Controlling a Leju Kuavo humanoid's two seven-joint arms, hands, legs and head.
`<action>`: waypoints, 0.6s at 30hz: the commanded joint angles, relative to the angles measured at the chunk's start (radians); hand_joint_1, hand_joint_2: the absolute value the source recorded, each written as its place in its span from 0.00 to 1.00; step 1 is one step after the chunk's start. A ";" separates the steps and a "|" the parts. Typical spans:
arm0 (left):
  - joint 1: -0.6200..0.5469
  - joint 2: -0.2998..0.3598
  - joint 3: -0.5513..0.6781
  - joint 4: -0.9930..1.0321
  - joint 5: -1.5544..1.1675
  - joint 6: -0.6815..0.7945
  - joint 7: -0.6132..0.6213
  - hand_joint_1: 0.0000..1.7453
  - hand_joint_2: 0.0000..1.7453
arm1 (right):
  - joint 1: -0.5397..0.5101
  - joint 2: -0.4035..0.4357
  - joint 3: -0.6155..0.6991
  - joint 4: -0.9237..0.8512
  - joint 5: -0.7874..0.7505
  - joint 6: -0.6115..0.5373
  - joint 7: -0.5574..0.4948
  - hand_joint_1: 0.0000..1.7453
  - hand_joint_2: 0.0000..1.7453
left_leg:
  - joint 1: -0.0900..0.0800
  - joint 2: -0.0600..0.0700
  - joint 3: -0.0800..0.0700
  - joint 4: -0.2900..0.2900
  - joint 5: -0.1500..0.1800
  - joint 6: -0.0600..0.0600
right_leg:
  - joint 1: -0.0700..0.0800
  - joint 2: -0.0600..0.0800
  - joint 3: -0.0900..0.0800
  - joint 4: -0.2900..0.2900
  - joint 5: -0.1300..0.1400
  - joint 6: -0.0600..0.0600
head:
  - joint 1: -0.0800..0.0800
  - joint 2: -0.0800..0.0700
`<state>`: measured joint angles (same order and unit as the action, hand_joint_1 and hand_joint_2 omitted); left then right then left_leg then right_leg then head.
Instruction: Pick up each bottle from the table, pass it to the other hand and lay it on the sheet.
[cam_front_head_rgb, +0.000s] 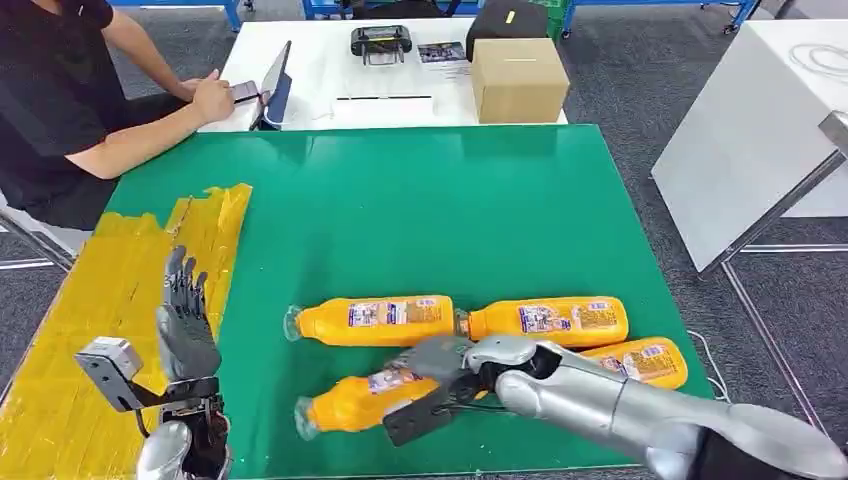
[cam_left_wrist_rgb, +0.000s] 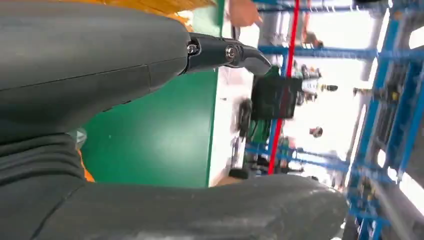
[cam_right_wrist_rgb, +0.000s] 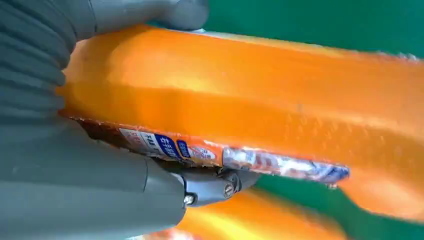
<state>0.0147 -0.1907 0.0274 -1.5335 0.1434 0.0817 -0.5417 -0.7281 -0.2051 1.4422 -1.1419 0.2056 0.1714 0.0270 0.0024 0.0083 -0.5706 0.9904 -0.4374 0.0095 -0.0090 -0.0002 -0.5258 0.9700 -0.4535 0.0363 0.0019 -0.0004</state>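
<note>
Several orange bottles lie on the green table (cam_front_head_rgb: 420, 200). Two lie end to end, one on the left (cam_front_head_rgb: 375, 320) and one on the right (cam_front_head_rgb: 548, 320), with a third (cam_front_head_rgb: 645, 362) nearer on the right. My right hand (cam_front_head_rgb: 435, 382) grips the nearest bottle (cam_front_head_rgb: 345, 405), which lies on its side low over the table. In the right wrist view the thumb (cam_right_wrist_rgb: 150, 12) and the fingers (cam_right_wrist_rgb: 215, 185) close around this bottle (cam_right_wrist_rgb: 250, 95). My left hand (cam_front_head_rgb: 185, 325) stands upright with its fingers spread and holds nothing, by the yellow sheet (cam_front_head_rgb: 100, 300); its palm (cam_left_wrist_rgb: 100, 65) is bare.
A person sits at the far left, with a forearm (cam_front_head_rgb: 150, 135) on a white table (cam_front_head_rgb: 320, 60) that carries a tablet, a black device and a cardboard box (cam_front_head_rgb: 518, 78). Another white table (cam_front_head_rgb: 760, 130) stands at the right. The far half of the green table is bare.
</note>
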 joint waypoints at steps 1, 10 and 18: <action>-0.029 -0.055 0.137 -0.053 0.138 0.249 0.062 0.00 1.00 | 0.357 0.170 -0.529 -0.106 -0.011 -0.253 -0.190 1.00 1.00 | 0.002 -0.003 0.000 -0.001 0.000 -0.001 | 0.002 -0.002 0.000 -0.001 0.000 -0.001 | -0.001 0.000; 0.045 -0.033 0.136 -0.156 0.305 0.222 0.038 0.00 1.00 | 0.489 0.230 -0.739 -0.319 0.078 -0.266 -0.306 1.00 1.00 | 0.003 -0.007 -0.004 0.001 -0.001 -0.001 | 0.003 -0.005 -0.002 0.000 -0.002 -0.001 | 0.000 0.000; 0.102 0.024 0.077 -0.161 0.133 0.113 -0.003 0.00 1.00 | 0.497 0.243 -0.746 -0.311 0.078 -0.261 -0.353 1.00 1.00 | 0.003 -0.007 -0.002 0.000 -0.001 -0.001 | 0.002 -0.005 0.000 -0.002 -0.002 -0.002 | 0.000 0.000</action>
<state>0.0722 -0.2171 0.1392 -1.6888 0.4192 0.3178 -0.4875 -0.2503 0.0225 0.7606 -1.4184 0.2842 -0.0935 -0.2987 0.0036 0.0020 -0.5761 0.9906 -0.4369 0.0093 -0.0088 -0.0052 -0.5294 0.9696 -0.4542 0.0360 0.0023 -0.0004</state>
